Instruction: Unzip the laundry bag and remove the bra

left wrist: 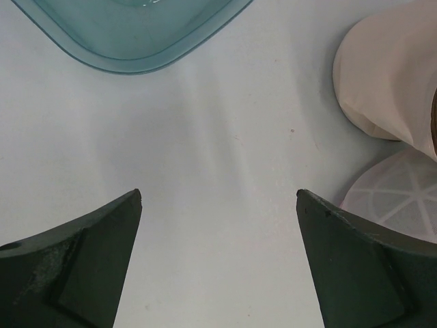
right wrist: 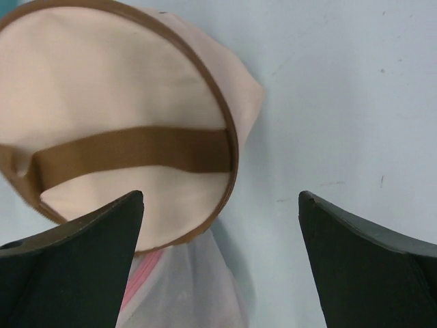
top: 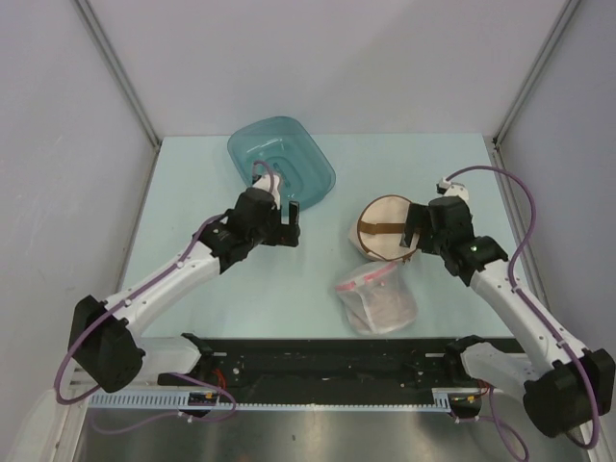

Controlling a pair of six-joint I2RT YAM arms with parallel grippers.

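On the right half of the table [top: 192, 192] sits the laundry bag [top: 380, 223], well in from the right edge and from the far edge. It is round, so it shows no clear long axis. Its brown strap [right wrist: 130, 150] runs side to side across the beige face, which is turned up toward the right wrist camera. A thin brown trim rings that face, and the smooth, matte fabric bulges out past the rim on one side.

The right gripper [top: 416, 236] hangs over the bag's right edge, jaws spread wide and holding nothing. The left gripper [top: 289, 226] has its jaws just as wide and just as empty. It is over bare table between the teal tub [top: 289, 144] and the bag, with open table separating it from the bag.

Just nearer the arms lies a clear plastic bag [top: 375, 300] with a pink zip strip, crinkled and translucent. In the right wrist view its top reaches under the laundry bag's rim. The tub is smooth, see-through plastic with rounded corners, well apart from the laundry bag.
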